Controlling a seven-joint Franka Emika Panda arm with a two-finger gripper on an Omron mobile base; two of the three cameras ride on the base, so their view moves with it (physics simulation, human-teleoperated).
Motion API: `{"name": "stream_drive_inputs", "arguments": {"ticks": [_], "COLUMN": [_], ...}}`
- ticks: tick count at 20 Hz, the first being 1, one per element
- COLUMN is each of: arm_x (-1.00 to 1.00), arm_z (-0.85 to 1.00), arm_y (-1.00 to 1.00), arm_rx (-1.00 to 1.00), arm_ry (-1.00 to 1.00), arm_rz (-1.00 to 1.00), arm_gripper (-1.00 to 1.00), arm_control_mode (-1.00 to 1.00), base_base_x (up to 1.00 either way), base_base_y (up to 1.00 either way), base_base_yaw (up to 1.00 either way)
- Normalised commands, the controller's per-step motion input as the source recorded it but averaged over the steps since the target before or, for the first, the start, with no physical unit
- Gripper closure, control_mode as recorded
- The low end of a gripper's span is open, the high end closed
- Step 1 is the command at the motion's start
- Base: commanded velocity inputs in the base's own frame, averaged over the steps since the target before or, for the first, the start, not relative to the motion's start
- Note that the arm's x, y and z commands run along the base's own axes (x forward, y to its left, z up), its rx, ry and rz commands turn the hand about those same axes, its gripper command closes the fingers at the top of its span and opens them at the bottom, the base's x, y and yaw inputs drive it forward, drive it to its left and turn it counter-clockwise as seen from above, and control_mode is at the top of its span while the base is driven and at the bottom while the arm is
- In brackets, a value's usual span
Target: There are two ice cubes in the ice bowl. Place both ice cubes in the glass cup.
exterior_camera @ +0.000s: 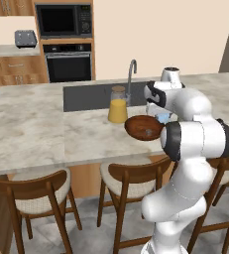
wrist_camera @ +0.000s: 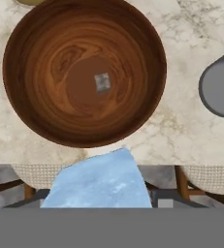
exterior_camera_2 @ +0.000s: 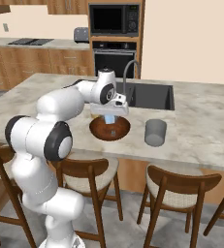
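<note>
Marble tabletop [exterior_camera: 31,129] w/ dark sink [exterior_camera_2: 152,97] & faucet [exterior_camera: 131,74]. Wooden stools [exterior_camera: 36,198] in front, grey tile floor. Behind: beige wall, wood cabinets, microwave [exterior_camera: 64,20] over oven [exterior_camera: 69,62], toaster [exterior_camera: 25,38].

The bowl [wrist_camera: 40,111] is dark red-brown wood with curly grain rings, and it looks smooth and a bit shiny. The small ice cube [wrist_camera: 102,82] in its middle is pale and cloudy. The big ice cube [wrist_camera: 100,181] is light blue, opaque and frosty with white specks. The bench [wrist_camera: 191,131] is pale stone with grey and tan veins, smooth and dull. The cup [exterior_camera_2: 155,132] looks plain grey and matt. The jar [exterior_camera: 118,104] is clear glass with orange juice. The chairs [exterior_camera: 36,198] are brown wood with woven cloth seats.
</note>
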Motion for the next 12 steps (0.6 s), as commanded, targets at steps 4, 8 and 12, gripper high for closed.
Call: {"name": "stream_drive_inputs", "arguments": {"ticks": [4,8,12], "arm_x": [0.00,0.00,0.00], "arm_z": [0.04,0.44,0.58], "arm_y": [-0.08,-0.32,-0.52], "arm_rx": [0.00,0.00,0.05], "arm_ry": [0.00,0.00,0.00], "arm_rz": [0.00,0.00,-0.02], "arm_gripper": [1.00,1.00,1.00], "arm_control_mode": [-1.00,-1.00,-1.00], "base_base_x": [0.00,0.00,0.00], "base_base_y": [0.00,0.00,0.00], "base_base_yaw": [0.00,0.00,0.00]}}
